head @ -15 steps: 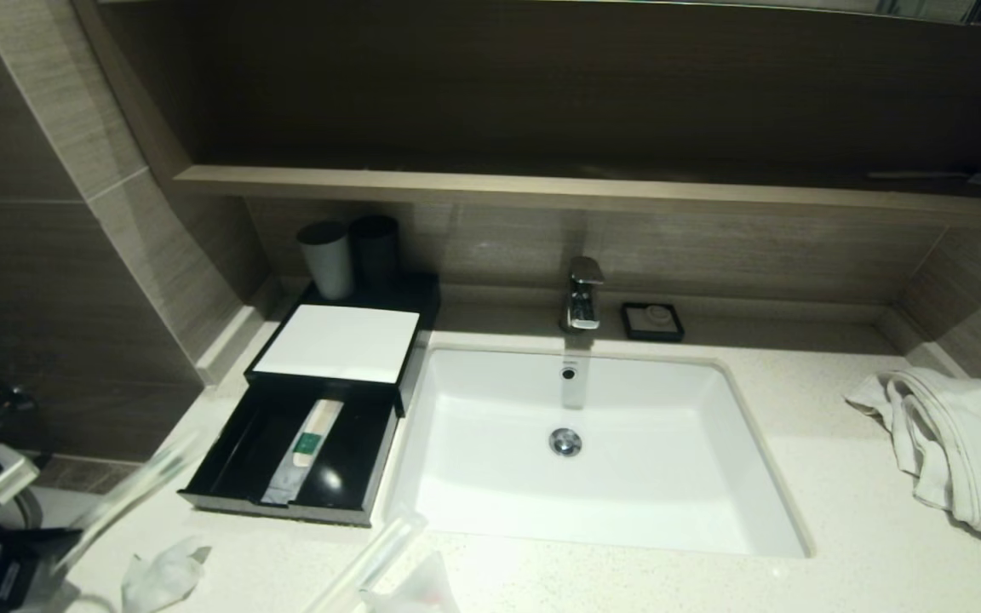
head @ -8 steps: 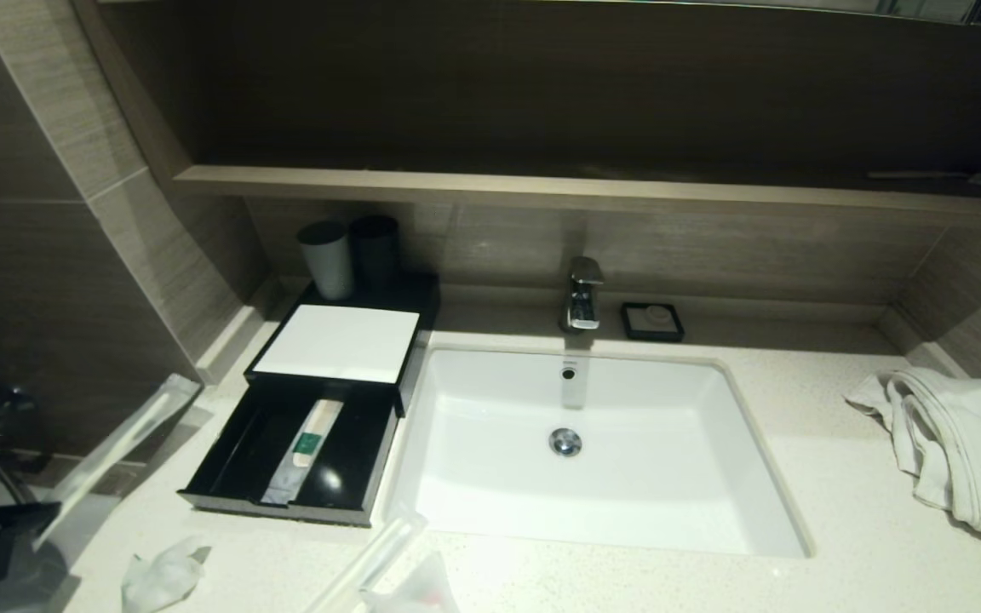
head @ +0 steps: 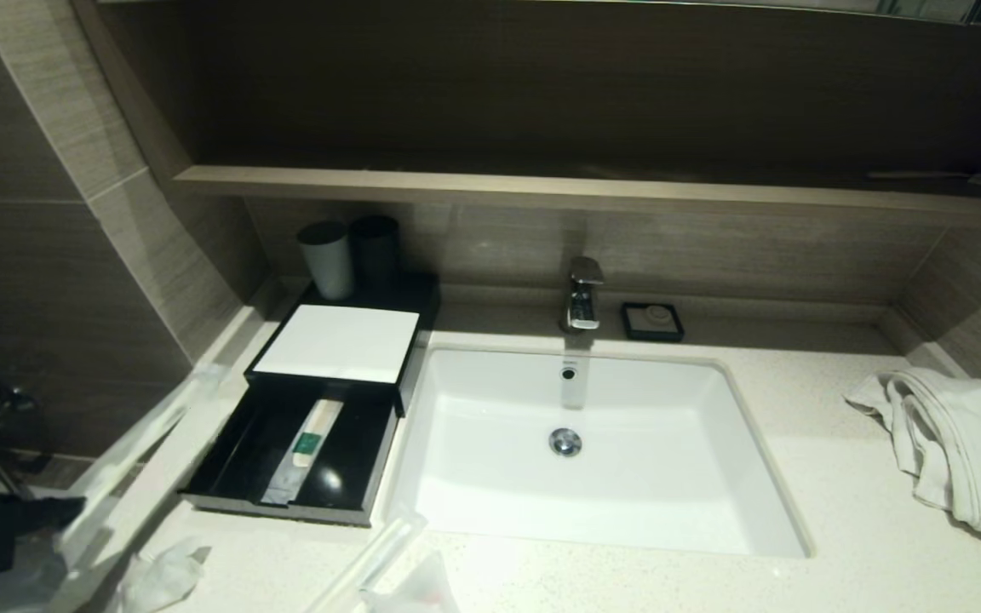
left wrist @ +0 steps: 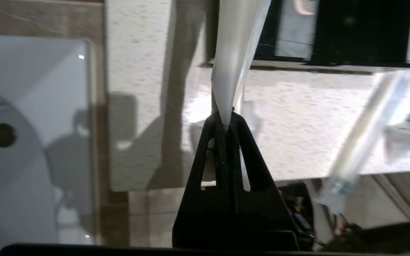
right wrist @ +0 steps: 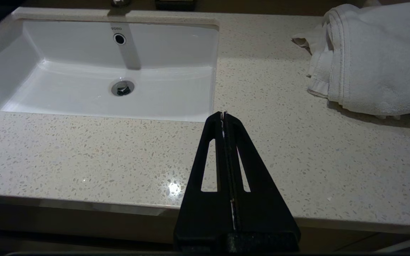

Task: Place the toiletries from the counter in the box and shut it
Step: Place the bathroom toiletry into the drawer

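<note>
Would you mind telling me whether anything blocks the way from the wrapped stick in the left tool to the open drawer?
Nothing visible does. The left tool holds the wrapped stick just left of the drawer, which stands open with one green-marked stick inside and bare floor beside it.

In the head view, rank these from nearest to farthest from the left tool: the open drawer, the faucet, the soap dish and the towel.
From the left tool, low at the counter's left end:
1. Open drawer, just beside it, front of the box.
2. Faucet, behind the sink, mid-counter.
3. Soap dish, just right of the faucet.
4. Towel, far right end.
</note>
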### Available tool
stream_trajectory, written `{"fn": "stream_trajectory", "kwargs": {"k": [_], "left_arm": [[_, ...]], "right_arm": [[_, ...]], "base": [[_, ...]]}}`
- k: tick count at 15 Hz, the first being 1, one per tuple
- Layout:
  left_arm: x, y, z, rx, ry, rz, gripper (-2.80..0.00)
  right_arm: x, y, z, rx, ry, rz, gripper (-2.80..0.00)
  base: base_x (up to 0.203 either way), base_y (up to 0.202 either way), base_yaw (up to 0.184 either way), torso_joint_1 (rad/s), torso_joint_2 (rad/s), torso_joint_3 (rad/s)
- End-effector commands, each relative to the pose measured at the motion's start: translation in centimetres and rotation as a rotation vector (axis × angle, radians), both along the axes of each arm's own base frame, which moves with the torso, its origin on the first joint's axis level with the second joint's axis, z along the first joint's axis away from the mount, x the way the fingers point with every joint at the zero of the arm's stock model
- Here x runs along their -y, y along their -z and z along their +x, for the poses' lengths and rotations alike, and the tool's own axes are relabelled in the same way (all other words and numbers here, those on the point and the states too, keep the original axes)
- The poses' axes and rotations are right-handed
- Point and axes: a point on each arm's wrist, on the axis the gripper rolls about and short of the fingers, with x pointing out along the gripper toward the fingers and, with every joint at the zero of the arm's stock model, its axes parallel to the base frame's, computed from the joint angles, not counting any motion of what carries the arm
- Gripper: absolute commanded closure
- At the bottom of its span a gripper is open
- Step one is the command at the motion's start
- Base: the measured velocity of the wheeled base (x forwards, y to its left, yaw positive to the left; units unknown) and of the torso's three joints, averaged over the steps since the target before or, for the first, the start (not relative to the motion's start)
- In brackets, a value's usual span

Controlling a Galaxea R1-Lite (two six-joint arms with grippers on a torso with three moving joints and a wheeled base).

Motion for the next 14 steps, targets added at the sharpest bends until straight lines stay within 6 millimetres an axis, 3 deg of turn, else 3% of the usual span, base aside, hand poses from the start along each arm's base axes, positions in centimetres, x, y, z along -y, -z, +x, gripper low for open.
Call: {"fn": "stream_trajectory", "kwargs": {"k": [1, 6, 10, 14], "left_arm": [[2.1, -2.1, -0.5, -0.010, 0.063, -0.027, 0.00], [6.0, -3.1, 0.9, -0.165, 0.164, -0.077, 0.00], [8.8, -3.8, 2.6, -0.254, 0.026, -0.009, 0.00], [11.4, -4.3, 2.9, -0.272, -0.082, 0.076, 0.00]], "right_arm": [[0.0, 0.0, 0.0, 0.000, 0.001, 0.000, 0.00], [0.0, 0.0, 0.0, 0.000, 0.000, 0.000, 0.00], [0.0, 0.0, 0.0, 0.000, 0.000, 0.000, 0.00], [0.0, 0.0, 0.0, 0.000, 0.000, 0.000, 0.00]], "base": [[0.000, 0.000, 0.000, 0.000, 0.00, 0.000], [0.000, 0.000, 0.000, 0.000, 0.00, 0.000], [0.000, 0.000, 0.000, 0.000, 0.00, 0.000], [0.000, 0.000, 0.000, 0.000, 0.00, 0.000]]}}
